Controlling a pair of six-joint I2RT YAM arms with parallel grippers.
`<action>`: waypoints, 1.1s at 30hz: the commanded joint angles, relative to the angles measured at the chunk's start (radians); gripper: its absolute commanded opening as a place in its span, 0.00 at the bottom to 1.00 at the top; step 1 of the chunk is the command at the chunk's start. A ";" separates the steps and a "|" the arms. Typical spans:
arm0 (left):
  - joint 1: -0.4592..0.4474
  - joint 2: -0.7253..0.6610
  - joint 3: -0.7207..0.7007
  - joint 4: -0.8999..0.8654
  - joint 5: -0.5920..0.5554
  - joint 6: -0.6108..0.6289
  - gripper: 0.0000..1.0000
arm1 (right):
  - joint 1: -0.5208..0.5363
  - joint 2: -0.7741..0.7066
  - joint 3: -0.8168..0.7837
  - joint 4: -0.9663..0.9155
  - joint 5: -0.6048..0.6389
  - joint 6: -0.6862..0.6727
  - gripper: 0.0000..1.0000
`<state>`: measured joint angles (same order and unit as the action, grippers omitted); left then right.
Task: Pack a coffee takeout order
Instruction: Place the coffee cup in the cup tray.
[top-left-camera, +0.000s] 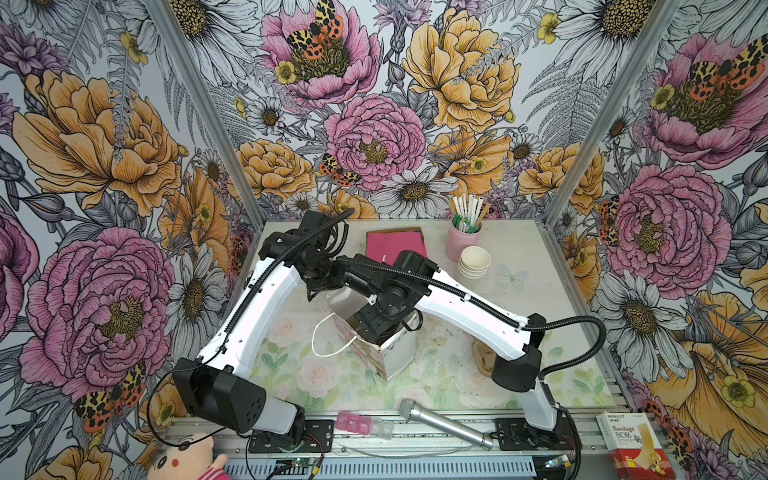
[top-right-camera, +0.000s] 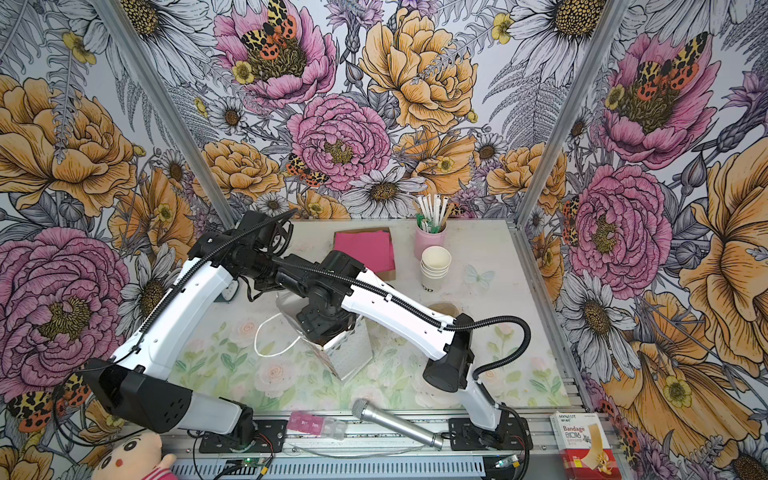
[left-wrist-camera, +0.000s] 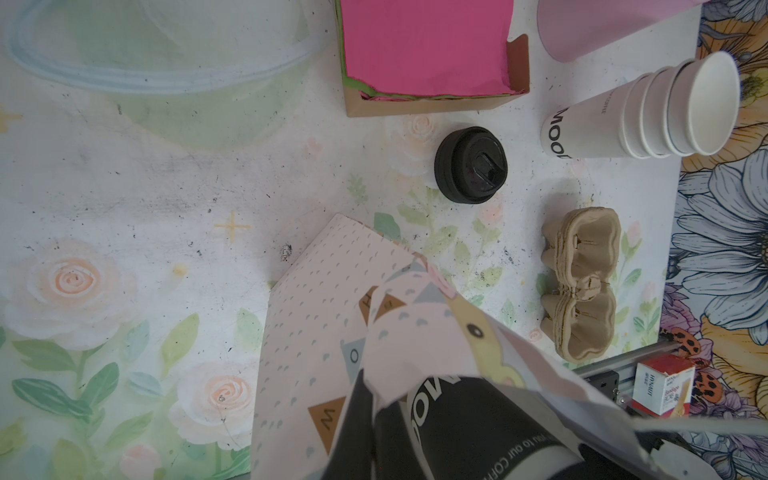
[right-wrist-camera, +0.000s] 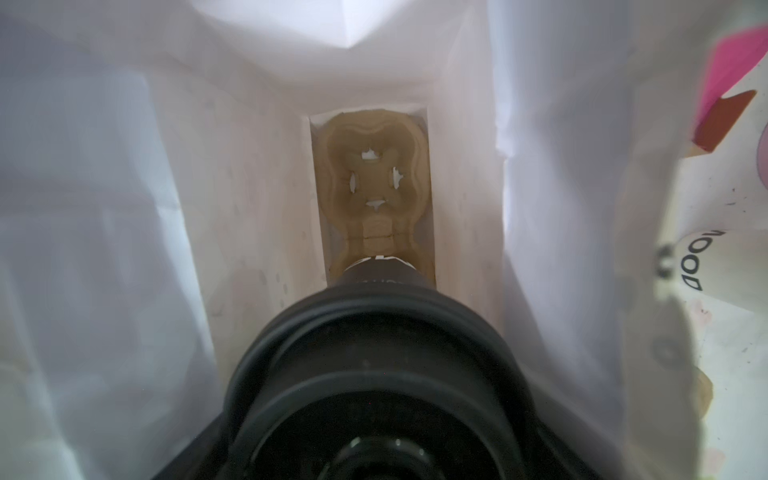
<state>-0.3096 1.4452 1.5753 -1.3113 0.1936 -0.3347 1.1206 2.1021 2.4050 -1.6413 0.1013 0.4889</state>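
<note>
floral table (left-wrist-camera: 124, 187), left pincer (left-wrist-camera: 370, 397) fully closed, pinching the paper bag (left-wrist-camera: 316, 299).

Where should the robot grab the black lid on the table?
Probably across its round outer rim, coming down from above: the black lid lies flat on the table, spout up, low and wide, with free space around it for the jaws.

The napkin (left-wrist-camera: 424, 41) is bright pink, the lid (left-wrist-camera: 471, 165) black, the bag (left-wrist-camera: 299, 316) speckled pink.
</note>
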 joint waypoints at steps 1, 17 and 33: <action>0.009 -0.025 -0.017 0.004 0.024 0.002 0.00 | 0.009 -0.035 -0.050 0.025 0.011 -0.004 0.86; 0.013 -0.017 -0.005 0.010 0.043 0.004 0.00 | 0.008 -0.004 -0.130 0.085 -0.034 -0.004 0.86; 0.011 -0.020 0.005 0.010 0.053 -0.002 0.00 | 0.003 0.047 -0.141 0.089 -0.054 -0.024 0.86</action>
<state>-0.3031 1.4433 1.5742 -1.3087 0.2119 -0.3347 1.1206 2.1105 2.2642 -1.5650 0.0551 0.4774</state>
